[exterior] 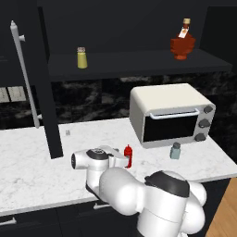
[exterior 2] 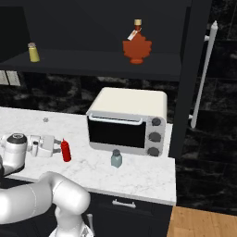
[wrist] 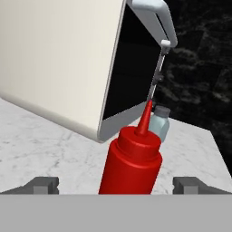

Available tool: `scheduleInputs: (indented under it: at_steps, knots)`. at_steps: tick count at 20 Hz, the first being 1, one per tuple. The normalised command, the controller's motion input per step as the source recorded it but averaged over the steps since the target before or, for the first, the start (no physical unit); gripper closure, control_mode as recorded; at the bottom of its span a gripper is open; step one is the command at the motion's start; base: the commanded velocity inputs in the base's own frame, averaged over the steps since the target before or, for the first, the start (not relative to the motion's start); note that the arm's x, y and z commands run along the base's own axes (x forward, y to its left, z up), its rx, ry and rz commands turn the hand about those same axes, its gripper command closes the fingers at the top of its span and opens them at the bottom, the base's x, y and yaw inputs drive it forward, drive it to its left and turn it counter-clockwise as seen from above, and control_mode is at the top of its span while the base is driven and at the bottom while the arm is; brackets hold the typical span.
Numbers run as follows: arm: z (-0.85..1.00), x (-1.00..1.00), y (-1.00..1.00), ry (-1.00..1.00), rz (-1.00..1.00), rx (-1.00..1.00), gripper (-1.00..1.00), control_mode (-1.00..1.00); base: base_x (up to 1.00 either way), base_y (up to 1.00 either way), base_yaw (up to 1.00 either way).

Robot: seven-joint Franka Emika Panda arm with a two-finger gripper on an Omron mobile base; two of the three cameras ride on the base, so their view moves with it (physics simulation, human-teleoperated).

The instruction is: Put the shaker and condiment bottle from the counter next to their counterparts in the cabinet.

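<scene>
The slim red condiment bottle (exterior: 128, 156) (exterior 2: 65, 150) stands upright on the white marble counter (exterior: 32, 162), left of the toaster oven. My gripper (exterior: 121, 160) (exterior 2: 57, 146) (wrist: 116, 186) is open, level with the bottle. The bottle (wrist: 131, 163) sits between the fingertips (wrist: 44, 185) with a gap on each side. The pale blue-grey shaker (exterior: 175, 151) (exterior 2: 116, 159) (wrist: 160, 123) stands in front of the oven's door. On the dark cabinet shelf (exterior: 139, 62) are the yellow shaker (exterior: 82, 58) (exterior 2: 33, 52) and the squat brown bottle (exterior: 182, 42) (exterior 2: 136, 44).
A cream toaster oven (exterior: 171, 113) (exterior 2: 127, 121) (wrist: 59, 59) fills the counter's right part under the shelf. The open cabinet door with its silver bar handle (exterior: 23, 74) hangs at the left; the other door's handle (exterior 2: 203, 74) is at the right. The counter ends just right of the oven.
</scene>
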Motion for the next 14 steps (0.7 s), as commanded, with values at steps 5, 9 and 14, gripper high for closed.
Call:
scheduleInputs:
  at_steps: [5,9,14]
  knots:
    - [-0.1,0.01,-0.15,0.0,-0.03,0.0,-1.0,-1.0,0.0,0.0,0.0]
    - [-0.06,0.06,-0.22,0.0,-0.02,0.0,-1.0,-1.0,0.0,0.0,0.0]
    - [-0.16,0.05,-0.09,0.01,-0.01,-0.01,1.0,-1.0,0.0,0.0,0.0]
